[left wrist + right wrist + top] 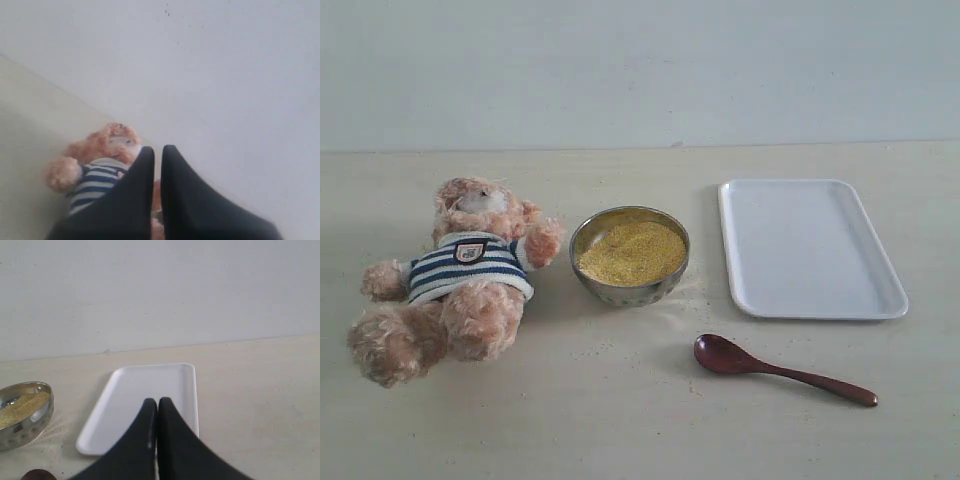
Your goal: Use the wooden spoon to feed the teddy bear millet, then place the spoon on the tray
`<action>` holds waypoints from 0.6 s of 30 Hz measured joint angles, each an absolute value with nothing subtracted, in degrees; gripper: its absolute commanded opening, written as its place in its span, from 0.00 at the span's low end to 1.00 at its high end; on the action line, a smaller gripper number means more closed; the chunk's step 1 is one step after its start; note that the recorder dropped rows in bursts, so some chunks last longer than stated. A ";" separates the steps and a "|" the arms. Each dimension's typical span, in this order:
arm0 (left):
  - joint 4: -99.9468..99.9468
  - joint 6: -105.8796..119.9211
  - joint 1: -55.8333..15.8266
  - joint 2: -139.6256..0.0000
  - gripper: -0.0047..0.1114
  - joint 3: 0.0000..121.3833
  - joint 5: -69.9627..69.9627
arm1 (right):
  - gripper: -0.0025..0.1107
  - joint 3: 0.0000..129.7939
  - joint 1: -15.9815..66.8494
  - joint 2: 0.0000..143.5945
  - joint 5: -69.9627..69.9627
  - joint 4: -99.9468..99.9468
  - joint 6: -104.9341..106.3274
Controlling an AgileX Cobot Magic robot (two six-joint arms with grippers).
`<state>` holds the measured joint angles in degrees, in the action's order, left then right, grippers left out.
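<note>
The teddy bear lies on its back at the table's left, in a navy-and-white striped shirt. To its right stands a metal bowl heaped with yellow millet. The white tray lies flat at the right. In front of it the dark wooden spoon rests on the table, bowl end toward the left. Neither arm shows in the exterior view. My left gripper is shut and empty, above and short of the teddy bear. My right gripper is shut and empty, with the tray beyond it.
A pale wall runs along the table's far edge. A few grains lie scattered on the table around the bowl. In the right wrist view the bowl and the spoon's end sit at the frame's edge.
</note>
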<state>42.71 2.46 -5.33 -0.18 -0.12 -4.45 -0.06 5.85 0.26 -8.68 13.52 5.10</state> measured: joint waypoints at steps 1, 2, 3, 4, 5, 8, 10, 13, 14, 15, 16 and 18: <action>46.77 2.46 -5.33 -0.18 0.08 0.16 -4.20 | 0.02 -0.06 5.85 0.26 -8.68 13.52 5.10; 49.56 2.42 -5.33 -0.18 0.08 0.49 -4.20 | 0.02 -0.06 5.85 0.26 -8.68 13.52 5.10; 52.38 2.42 -5.33 -0.18 0.08 1.12 -4.20 | 0.02 -0.06 5.85 0.26 -8.68 13.52 5.10; 54.46 2.42 -5.33 -0.18 0.08 1.96 -4.74 | 0.02 -0.06 5.85 0.26 -8.68 13.52 5.10; 56.16 2.42 -5.33 -0.18 0.08 3.06 -5.90 | 0.02 -0.06 5.85 0.26 -8.68 13.52 5.10; 58.47 2.93 -5.33 -0.10 0.08 7.33 -11.67 | 0.02 -0.06 5.85 0.26 -8.68 13.52 5.10; 58.95 3.97 -5.33 -0.10 0.08 11.05 -15.76 | 0.02 -0.06 5.85 0.26 -8.68 13.52 5.10; 59.05 4.98 -5.33 0.02 0.08 16.13 -22.18 | 0.02 -0.06 5.85 0.26 -8.68 13.52 5.10; 59.05 5.18 -5.33 0.02 0.08 17.77 -24.52 | 0.02 -0.06 5.85 0.26 -8.68 13.52 5.10; 58.83 5.18 -5.33 -0.49 0.08 19.04 -26.55 | 0.02 -0.06 5.85 0.26 -8.68 13.52 5.10; 58.06 5.23 -5.33 -1.52 0.08 20.50 -29.21 | 0.02 -0.06 5.85 0.26 -8.68 13.52 5.10; 55.47 5.33 -5.33 -4.54 0.08 22.89 -35.03 | 0.02 -0.06 5.85 0.26 -8.68 13.52 5.10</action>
